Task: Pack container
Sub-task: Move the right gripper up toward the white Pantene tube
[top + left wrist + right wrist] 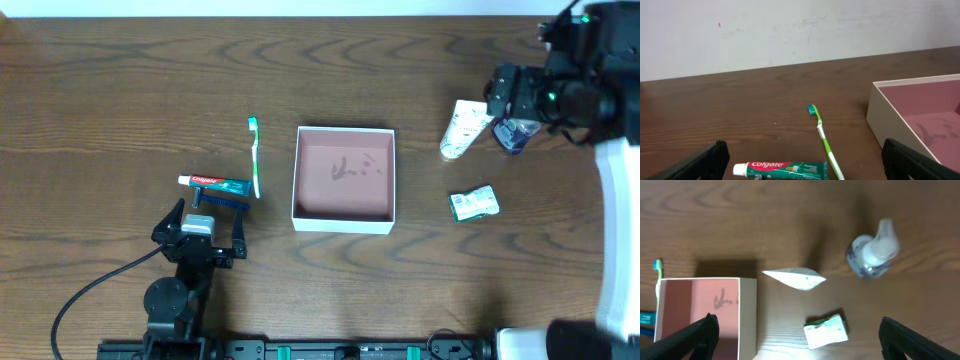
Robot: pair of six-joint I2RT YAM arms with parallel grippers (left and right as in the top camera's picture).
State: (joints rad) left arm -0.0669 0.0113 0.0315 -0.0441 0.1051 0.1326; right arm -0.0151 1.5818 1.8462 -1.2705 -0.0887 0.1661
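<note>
The container (342, 226) stands in the middle of the table, a shallow square white-walled box with a reddish-brown floor bearing a dark scribble and nothing in it. My left gripper (208, 216) is open near the front edge, left of the container. In the left wrist view its fingers (701, 164) flank a Colgate toothpaste tube (782, 170) without touching it. My right gripper (506, 96) hangs open high over the far right. The right wrist view shows its fingers (916, 341) wide apart above a green-and-white packet (826, 329) and the container's wall (748, 315).
A green toothbrush (255, 155) lies left of the container, with the toothpaste (213, 183) and a blue item (222, 201) beside it. To the right lie a white tube (462, 130), a small clear bottle (515, 135) and the packet (472, 203).
</note>
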